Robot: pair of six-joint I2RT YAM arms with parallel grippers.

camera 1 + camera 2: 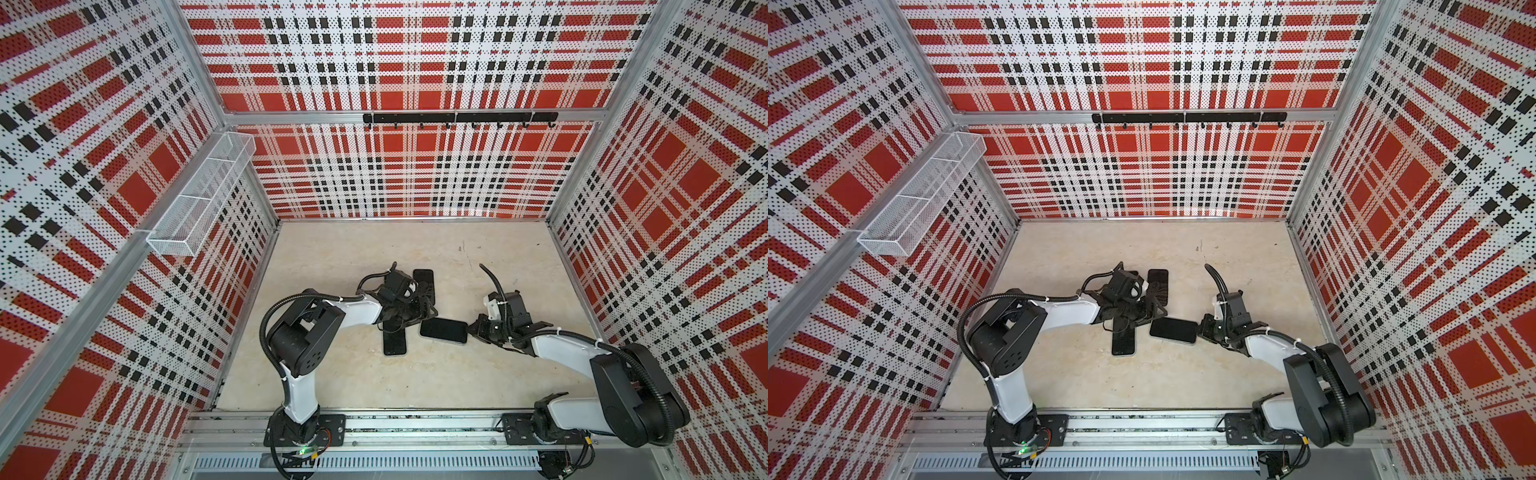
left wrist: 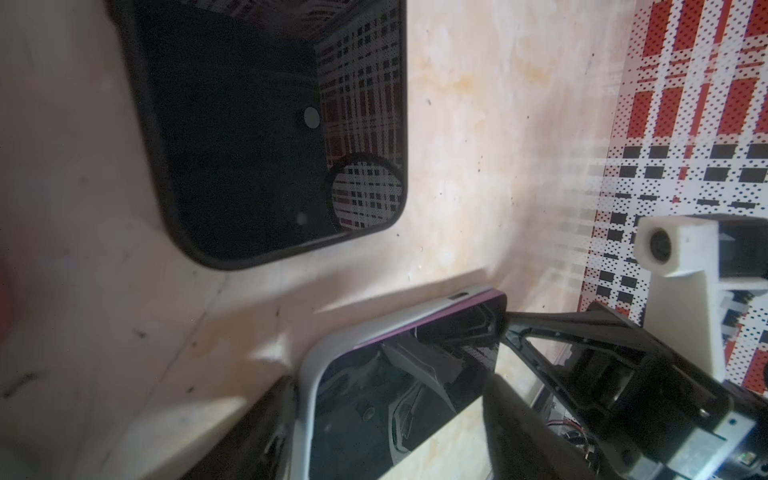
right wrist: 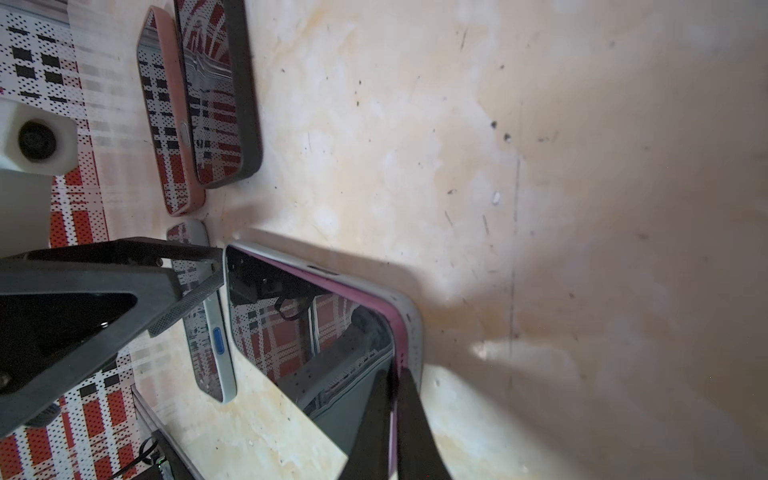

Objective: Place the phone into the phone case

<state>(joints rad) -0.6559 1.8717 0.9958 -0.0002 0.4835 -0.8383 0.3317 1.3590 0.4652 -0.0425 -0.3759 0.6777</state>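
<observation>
Several dark phones [image 1: 394, 343] lie on beige tabletop [image 1: 374, 249].

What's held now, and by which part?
Right gripper holds nothing; its shut fingertips press on the pink-rimmed black phone, in its pale grey case, at one short end. Left gripper straddles the other end; grip unclear.

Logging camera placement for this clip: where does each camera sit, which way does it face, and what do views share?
Top views: high above the arms' bases, looking down at the table; both arms, left gripper and right gripper show.
Left wrist: on the left arm, looking past its fingers at the phone.
Right wrist: on the right arm, past its fingers at that phone.
Both wrist views share the phone and the opposite gripper.
</observation>
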